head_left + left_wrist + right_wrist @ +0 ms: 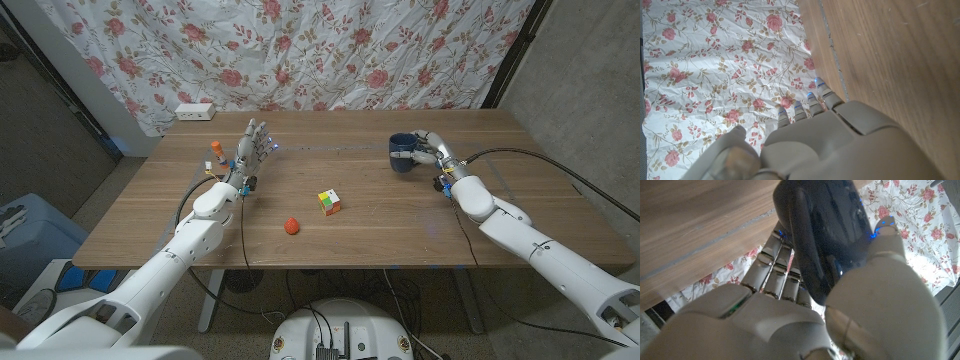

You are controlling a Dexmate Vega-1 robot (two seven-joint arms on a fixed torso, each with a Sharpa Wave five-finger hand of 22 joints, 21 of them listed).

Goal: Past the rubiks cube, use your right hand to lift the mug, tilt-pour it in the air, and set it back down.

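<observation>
While the wooden table [400, 215] carries a Rubik's cube [329, 201] near its middle and a small red ball [291, 226] just in front and to the left of it, the dark blue mug [401, 153] is at the far right part, well apart from both. The right hand [432, 152] wraps its fingers [771, 260] and thumb around the mug; whether the mug touches the table cannot be told, but its mouth points up. The left hand [250, 148] stands with fingers spread, holding nothing, near a small orange-capped bottle [218, 150]. A white power strip [195, 111] lies at the far edge under the floral cloth [300, 50].
</observation>
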